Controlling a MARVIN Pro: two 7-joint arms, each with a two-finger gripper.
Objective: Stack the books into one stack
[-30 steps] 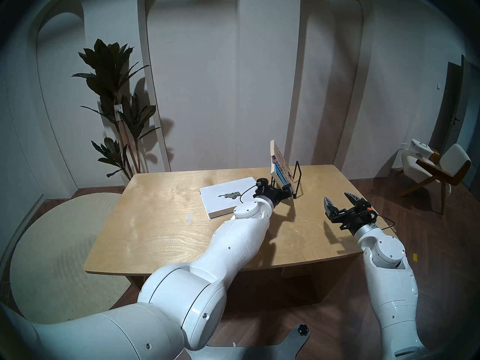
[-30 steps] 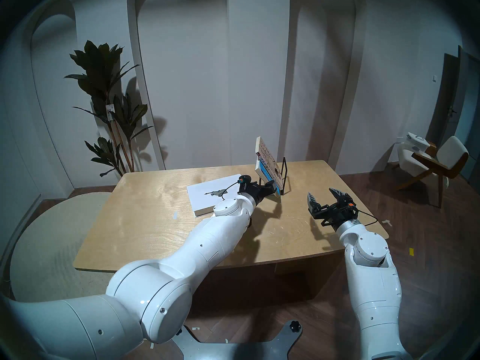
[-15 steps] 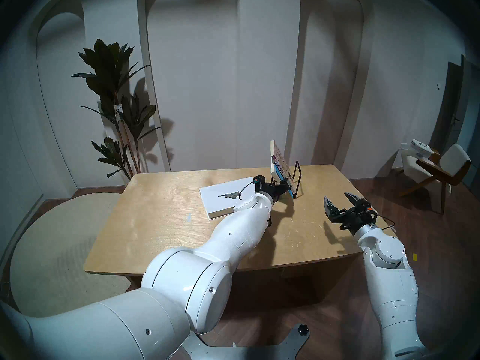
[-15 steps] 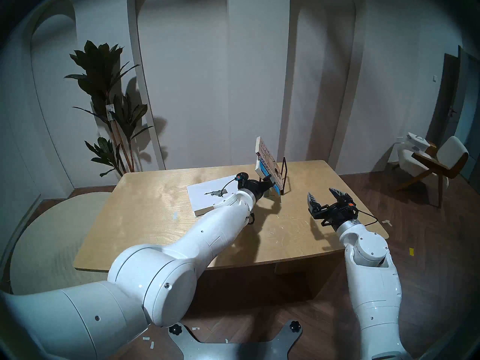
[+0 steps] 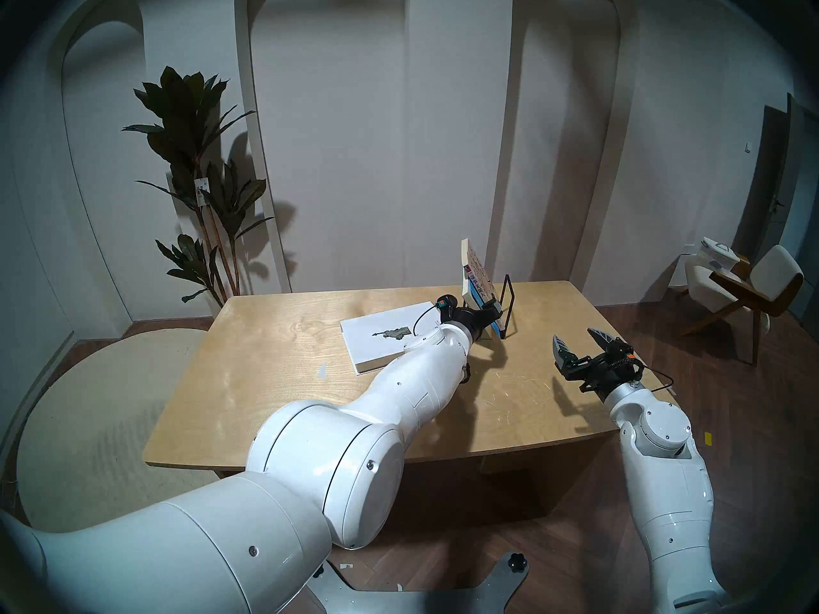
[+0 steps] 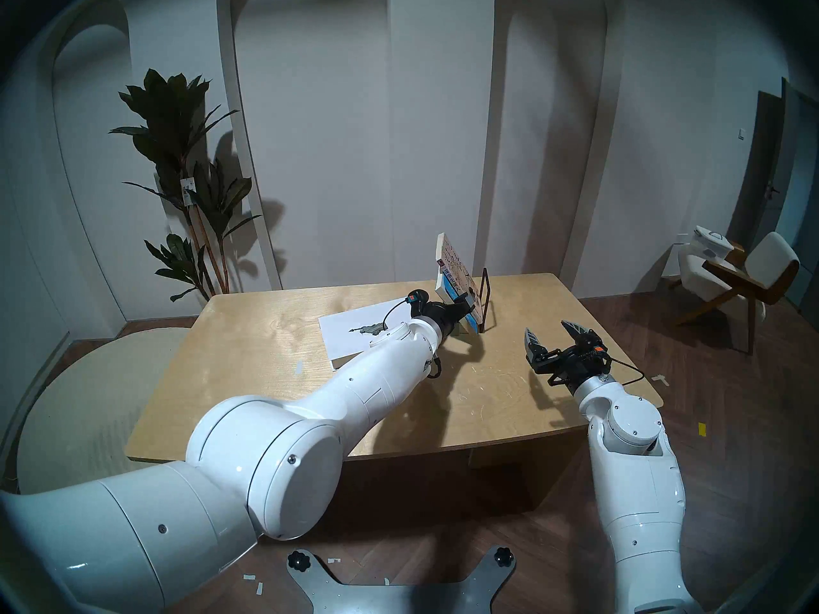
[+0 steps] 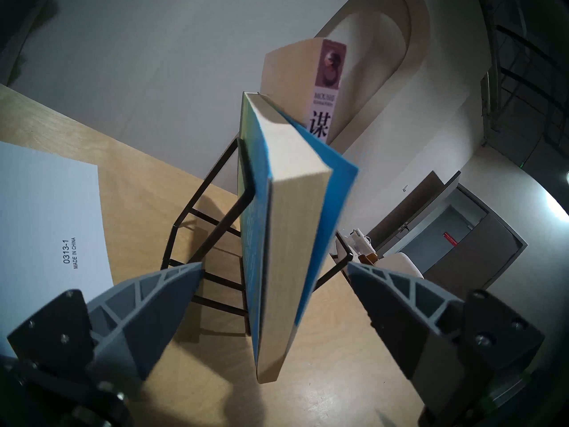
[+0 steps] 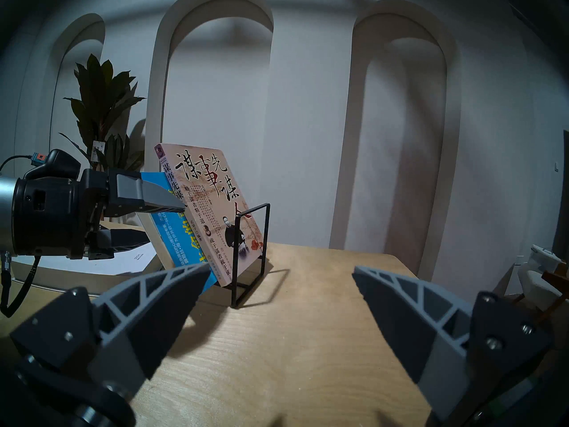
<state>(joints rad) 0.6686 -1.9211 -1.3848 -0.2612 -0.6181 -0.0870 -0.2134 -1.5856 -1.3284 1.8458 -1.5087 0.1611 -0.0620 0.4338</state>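
The white hardcover (image 5: 376, 340) lies flat on the table, left of centre. The blue-green paperback (image 7: 289, 232) and the beige-pink paperback (image 8: 215, 198) stand leaning in the black wire rack (image 5: 509, 298) at the back. My left gripper (image 7: 275, 264) is open. Its fingers (image 7: 172, 287) lie on either side of the blue-green paperback's near edge without touching it. In the head view it (image 5: 485, 312) is at the rack's left end. My right gripper (image 5: 575, 336) is open and empty, above the table's right front.
The wooden table (image 5: 266, 378) has a small tape mark (image 5: 322, 370) left of my left arm. A potted plant (image 5: 199, 179) stands behind the table's left corner. A chair (image 5: 744, 289) stands far right. My left forearm (image 5: 416, 387) crosses the table's middle.
My left arm has pushed forward toward the rack, its elbow rising. Its open fingers now reach further along the blue-green paperback. The right arm has not moved.
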